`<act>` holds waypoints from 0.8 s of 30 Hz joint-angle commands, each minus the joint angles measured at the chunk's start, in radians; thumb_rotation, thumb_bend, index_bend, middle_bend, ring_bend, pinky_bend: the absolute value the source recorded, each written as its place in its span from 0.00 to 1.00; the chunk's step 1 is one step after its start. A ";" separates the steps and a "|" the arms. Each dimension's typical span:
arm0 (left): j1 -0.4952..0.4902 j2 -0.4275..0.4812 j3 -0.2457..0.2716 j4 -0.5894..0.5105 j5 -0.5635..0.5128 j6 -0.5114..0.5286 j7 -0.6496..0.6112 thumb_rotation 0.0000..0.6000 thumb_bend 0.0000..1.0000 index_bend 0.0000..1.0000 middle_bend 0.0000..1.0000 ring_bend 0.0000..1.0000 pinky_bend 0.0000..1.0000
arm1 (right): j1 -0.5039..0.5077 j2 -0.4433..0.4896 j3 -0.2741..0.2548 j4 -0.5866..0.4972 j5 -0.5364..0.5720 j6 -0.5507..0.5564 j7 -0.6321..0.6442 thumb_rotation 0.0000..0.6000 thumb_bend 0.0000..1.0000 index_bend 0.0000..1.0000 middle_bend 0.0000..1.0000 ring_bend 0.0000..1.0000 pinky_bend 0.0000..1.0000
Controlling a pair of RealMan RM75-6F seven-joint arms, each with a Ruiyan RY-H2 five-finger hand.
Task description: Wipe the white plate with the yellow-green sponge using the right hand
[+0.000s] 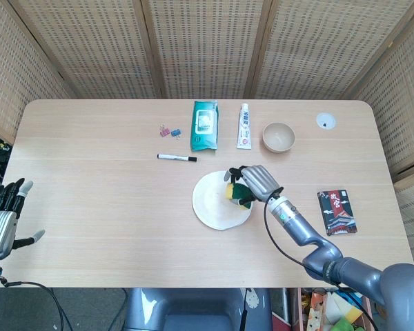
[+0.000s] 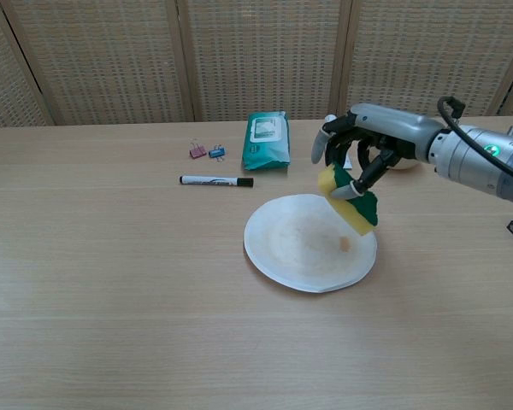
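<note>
The white plate (image 1: pixel 217 201) (image 2: pixel 302 246) lies flat near the table's middle, with a small brownish spot on its right part. My right hand (image 1: pixel 254 182) (image 2: pixel 363 145) grips the yellow-green sponge (image 1: pixel 237 192) (image 2: pixel 349 201) and holds it tilted in the air over the plate's right side, yellow face toward the left, green face toward the right. In the chest view the sponge hangs clear of the plate. My left hand (image 1: pixel 1 217) is open at the table's left front edge, holding nothing.
Behind the plate lie a black marker (image 1: pixel 176 158) (image 2: pixel 215 181), two binder clips (image 1: pixel 170 131), a green wipes pack (image 1: pixel 204 125) (image 2: pixel 266 138), a white tube (image 1: pixel 243 125) and a beige bowl (image 1: pixel 279 136). A dark booklet (image 1: pixel 337 212) lies at the right.
</note>
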 commanded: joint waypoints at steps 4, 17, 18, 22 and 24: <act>-0.003 -0.001 -0.001 0.001 -0.006 -0.007 0.002 1.00 0.00 0.00 0.00 0.00 0.00 | 0.028 -0.092 -0.033 0.125 -0.018 -0.008 0.020 1.00 0.19 0.40 0.52 0.42 0.61; -0.007 -0.005 0.000 0.001 -0.011 -0.014 0.010 1.00 0.00 0.00 0.00 0.00 0.00 | 0.046 -0.158 -0.038 0.218 -0.013 0.012 0.051 1.00 0.19 0.40 0.52 0.42 0.61; -0.007 -0.005 0.000 0.001 -0.011 -0.014 0.010 1.00 0.00 0.00 0.00 0.00 0.00 | 0.047 -0.161 -0.037 0.217 -0.011 0.011 0.055 1.00 0.19 0.40 0.52 0.42 0.61; -0.008 -0.006 0.000 0.002 -0.014 -0.017 0.010 1.00 0.00 0.00 0.00 0.00 0.00 | 0.054 -0.168 -0.032 0.206 -0.006 0.008 0.069 1.00 0.19 0.40 0.52 0.42 0.61; -0.008 -0.006 -0.001 0.002 -0.014 -0.016 0.009 1.00 0.00 0.00 0.00 0.00 0.00 | 0.061 -0.176 -0.033 0.215 -0.007 0.006 0.058 1.00 0.19 0.40 0.52 0.42 0.61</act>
